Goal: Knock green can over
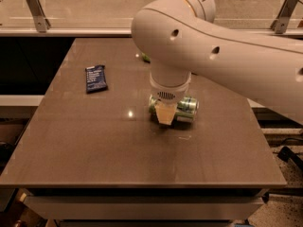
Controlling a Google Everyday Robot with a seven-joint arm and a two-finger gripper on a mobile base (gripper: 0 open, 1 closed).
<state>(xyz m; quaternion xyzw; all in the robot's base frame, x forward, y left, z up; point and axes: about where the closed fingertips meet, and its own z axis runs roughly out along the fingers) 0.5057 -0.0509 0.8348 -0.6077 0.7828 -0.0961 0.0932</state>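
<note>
The green can (188, 109) is lying on its side near the middle of the counter (118, 150), its silvery end facing right, so the knocking-over is looking done. The hand (165, 115) is hanging straight down from the big white arm, touching or just in front of the can's left part. Whether it is spread, pressed together or pinching the can is not showing from here. A dark blue snack packet (96, 78) is lying well apart to the left. The risk, I judge, is lying in the withdrawal. A can on its side is free to roll, and a sideways brush could be sending it toward the counter's right edge. If the hand is in fact gripping it, lifting could be carrying the can upward.
</note>
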